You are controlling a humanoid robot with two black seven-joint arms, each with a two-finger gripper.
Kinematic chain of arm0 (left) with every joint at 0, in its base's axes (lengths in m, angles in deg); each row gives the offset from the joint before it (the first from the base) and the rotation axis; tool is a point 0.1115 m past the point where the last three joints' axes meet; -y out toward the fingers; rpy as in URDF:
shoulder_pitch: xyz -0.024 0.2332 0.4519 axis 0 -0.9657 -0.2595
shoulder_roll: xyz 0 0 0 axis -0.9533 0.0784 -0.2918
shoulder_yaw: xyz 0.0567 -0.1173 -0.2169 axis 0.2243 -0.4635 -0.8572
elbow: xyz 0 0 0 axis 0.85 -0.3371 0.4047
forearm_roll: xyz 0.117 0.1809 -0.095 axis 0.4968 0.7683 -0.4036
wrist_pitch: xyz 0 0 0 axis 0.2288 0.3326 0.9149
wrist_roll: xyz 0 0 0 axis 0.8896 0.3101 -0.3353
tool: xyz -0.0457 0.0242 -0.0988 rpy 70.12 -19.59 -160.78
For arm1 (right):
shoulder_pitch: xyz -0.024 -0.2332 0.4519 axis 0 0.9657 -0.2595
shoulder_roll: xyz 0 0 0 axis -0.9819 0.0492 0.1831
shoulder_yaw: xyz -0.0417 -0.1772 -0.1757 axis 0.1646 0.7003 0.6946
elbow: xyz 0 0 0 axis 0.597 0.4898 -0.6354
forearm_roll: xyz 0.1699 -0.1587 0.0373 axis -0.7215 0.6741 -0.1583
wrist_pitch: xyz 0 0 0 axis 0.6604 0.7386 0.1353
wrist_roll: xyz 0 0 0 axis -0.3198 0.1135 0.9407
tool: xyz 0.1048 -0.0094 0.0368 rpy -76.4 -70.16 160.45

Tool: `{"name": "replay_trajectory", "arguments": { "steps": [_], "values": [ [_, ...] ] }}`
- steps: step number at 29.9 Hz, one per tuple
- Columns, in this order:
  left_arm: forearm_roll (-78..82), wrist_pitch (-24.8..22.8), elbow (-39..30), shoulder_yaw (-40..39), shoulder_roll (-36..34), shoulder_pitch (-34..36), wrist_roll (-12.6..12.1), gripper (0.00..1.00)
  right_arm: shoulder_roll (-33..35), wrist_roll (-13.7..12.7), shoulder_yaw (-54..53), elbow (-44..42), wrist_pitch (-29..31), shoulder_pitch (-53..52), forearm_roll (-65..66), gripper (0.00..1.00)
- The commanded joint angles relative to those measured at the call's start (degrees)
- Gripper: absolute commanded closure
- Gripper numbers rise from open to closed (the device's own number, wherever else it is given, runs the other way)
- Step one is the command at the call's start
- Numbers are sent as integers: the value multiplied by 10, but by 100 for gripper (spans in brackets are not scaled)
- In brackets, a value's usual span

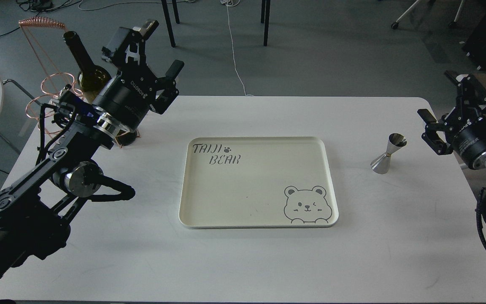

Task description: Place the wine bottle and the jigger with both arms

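The wine bottle is dark olive-green and stands in a copper wire rack at the table's far left corner. My left arm hides its lower body. My left gripper is open and empty, just right of the bottle's shoulder and apart from it. The jigger is a shiny steel double cone and stands upright on the table right of the tray. My right gripper is open and empty, a little to the right of the jigger and not touching it.
A cream tray with a bear drawing and "TAIJI BEAR" lettering lies at the middle of the white table. Chair legs and a white cable show on the floor beyond the far edge. My left arm crosses the table's left side.
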Motion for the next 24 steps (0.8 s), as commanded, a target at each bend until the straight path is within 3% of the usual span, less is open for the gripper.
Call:
{"name": "replay_trajectory", "arguments": {
  "steps": [1, 15, 20, 24],
  "values": [
    [6, 4, 19, -8, 36, -25, -6, 2, -19, 0, 1, 2, 0, 1, 0, 2],
    [0, -5, 19, -16, 40, -40, 16, 2, -13, 0, -28, 9, 2, -1, 8, 1],
    [0, -35, 18, -15, 60, -58, 17, 2, -14, 0, -42, 3, 5, -1, 7, 1],
    [1, -32, 18, -7, 68, -58, 16, 2, -12, 0, -42, 9, 5, 4, 7, 1]
  ]
}}
